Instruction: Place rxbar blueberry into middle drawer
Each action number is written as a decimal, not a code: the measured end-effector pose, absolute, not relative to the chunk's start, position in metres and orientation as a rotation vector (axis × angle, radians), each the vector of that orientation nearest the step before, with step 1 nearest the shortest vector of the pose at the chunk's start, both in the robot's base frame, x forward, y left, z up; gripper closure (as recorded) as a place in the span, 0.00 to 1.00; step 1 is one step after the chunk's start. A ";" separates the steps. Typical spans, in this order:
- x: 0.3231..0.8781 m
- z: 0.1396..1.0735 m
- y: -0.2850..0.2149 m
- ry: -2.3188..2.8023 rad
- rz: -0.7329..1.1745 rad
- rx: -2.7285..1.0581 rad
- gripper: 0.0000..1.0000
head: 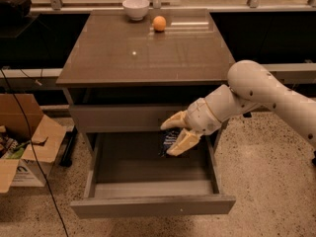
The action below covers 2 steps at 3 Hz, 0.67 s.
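My gripper (pixel 174 135) hangs just inside the open middle drawer (pixel 148 206), at its right rear. Its two tan fingers (pixel 180 142) are closed on the rxbar blueberry (pixel 168 141), a dark navy wrapper with white lettering, partly hidden by the fingers. The bar is held above the drawer floor, just below the closed drawer front above (pixel 123 117). The drawer is pulled fully out and holds nothing else that I can see.
The cabinet top (pixel 143 48) carries a white bowl (pixel 136 7) and an orange ball (pixel 159 23) at the back. An open cardboard box (pixel 24 142) stands on the floor at the left, with a black cable beside it.
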<state>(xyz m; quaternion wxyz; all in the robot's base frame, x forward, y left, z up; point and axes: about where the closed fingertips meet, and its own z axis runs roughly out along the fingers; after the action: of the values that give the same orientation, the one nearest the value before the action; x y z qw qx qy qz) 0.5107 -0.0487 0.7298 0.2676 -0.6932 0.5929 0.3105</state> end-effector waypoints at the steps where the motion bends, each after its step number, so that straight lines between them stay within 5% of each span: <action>1: 0.515 0.690 -0.056 1.720 0.819 -1.799 1.00; 2: 0.525 0.643 -0.067 1.794 0.838 -1.737 1.00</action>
<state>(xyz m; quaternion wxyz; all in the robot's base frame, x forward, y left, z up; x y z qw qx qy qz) 0.5248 -0.0669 0.6432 0.2512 -0.6384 0.6592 0.3079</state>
